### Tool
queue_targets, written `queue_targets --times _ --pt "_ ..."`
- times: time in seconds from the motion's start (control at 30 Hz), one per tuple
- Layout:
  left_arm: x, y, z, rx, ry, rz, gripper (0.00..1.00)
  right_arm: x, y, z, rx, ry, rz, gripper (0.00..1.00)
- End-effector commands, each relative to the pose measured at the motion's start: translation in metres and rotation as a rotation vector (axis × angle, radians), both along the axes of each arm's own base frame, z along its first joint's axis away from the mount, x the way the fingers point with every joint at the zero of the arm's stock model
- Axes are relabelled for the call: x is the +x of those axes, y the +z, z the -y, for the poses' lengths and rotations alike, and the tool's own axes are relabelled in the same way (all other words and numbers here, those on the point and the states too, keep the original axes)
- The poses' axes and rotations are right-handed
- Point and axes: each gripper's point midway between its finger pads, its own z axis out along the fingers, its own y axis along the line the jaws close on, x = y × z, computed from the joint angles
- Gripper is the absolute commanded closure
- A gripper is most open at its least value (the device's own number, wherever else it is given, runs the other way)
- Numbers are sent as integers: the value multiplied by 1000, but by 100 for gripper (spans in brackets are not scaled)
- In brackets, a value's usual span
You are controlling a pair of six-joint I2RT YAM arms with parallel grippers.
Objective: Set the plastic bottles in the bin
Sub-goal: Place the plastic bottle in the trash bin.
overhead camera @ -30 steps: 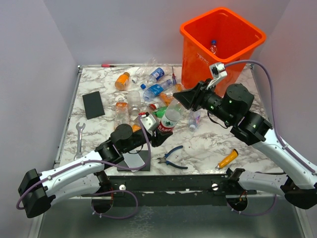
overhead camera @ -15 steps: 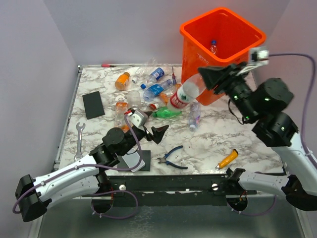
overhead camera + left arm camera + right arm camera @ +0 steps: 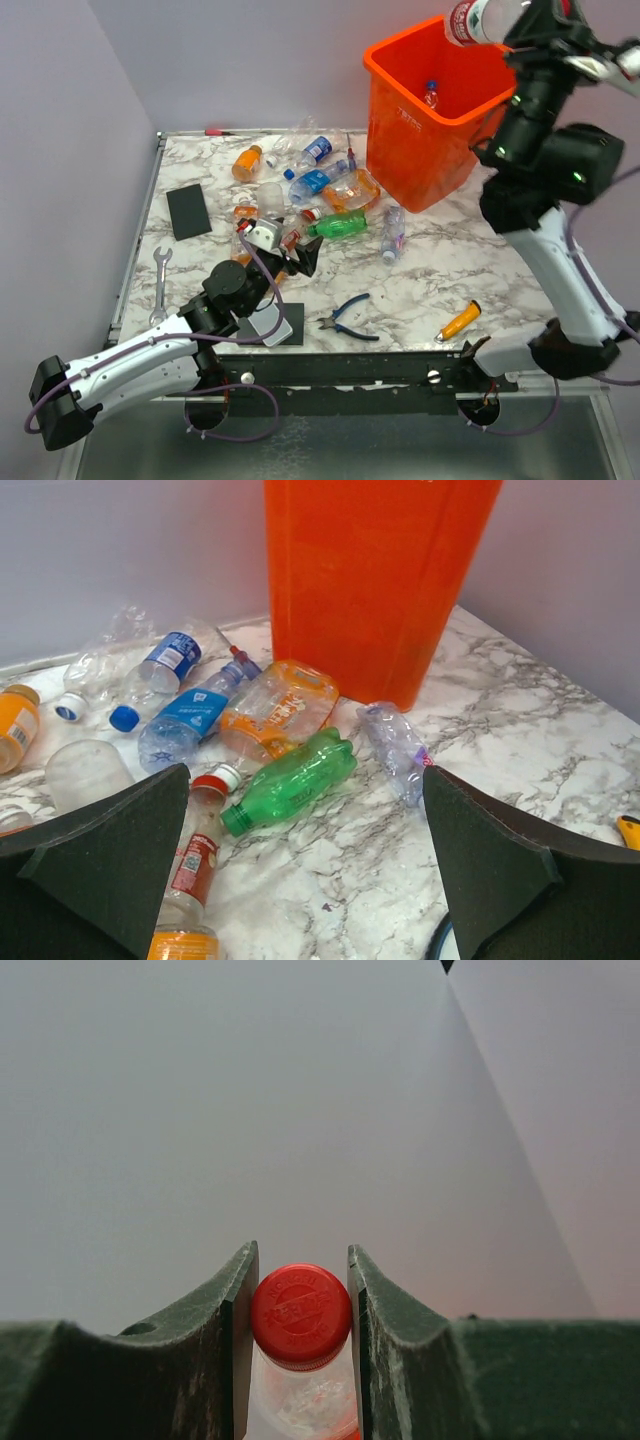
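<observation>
The orange bin (image 3: 440,130) stands at the table's back right, with one bottle (image 3: 431,95) lying inside. High over its rim, my right gripper (image 3: 515,18) is shut on a clear red-capped bottle (image 3: 475,20). The right wrist view shows its cap (image 3: 301,1315) pinched between the fingers (image 3: 238,1310). My left gripper (image 3: 300,256) hovers open and empty well above the table, facing a green bottle (image 3: 295,780), a crushed orange-labelled bottle (image 3: 275,710) and a red-labelled bottle (image 3: 195,865). Several more plastic bottles (image 3: 310,183) lie left of the bin (image 3: 380,580).
Blue-handled pliers (image 3: 348,318) and an orange utility knife lie near the front edge. A wrench (image 3: 160,270) and a black pad (image 3: 188,211) lie on the left. A clear crumpled bottle (image 3: 392,233) lies just in front of the bin.
My left gripper opened, let go of the red-capped bottle and drew back to the left. The right arm carried that bottle up to above the bin's rim.
</observation>
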Motion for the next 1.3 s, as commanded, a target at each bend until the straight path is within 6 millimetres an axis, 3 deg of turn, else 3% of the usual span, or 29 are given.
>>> queue_targets --times 0.0,0.17,0.3,0.5,0.83,1.07,1.27 --pt "7 -1 -13 10 81 10 1 75 -12 20 15 -166 -110 100" --pt "6 -2 -14 6 83 9 1 149 -37 28 51 -142 -179 100" --pt "6 -3 -11 8 68 3 1 201 -77 23 71 -68 -278 100" --pt "4 -2 -8 -3 54 -1 1 259 -142 -8 -1 115 -475 100" --pt "2 1 -7 -12 37 4 1 282 -221 -31 -74 199 -715 100" --pt "2 -2 -4 -3 29 1 1 285 -252 -48 -98 285 -819 100" --pt "1 -3 -2 5 16 3 1 290 -287 -48 -108 274 -945 99"
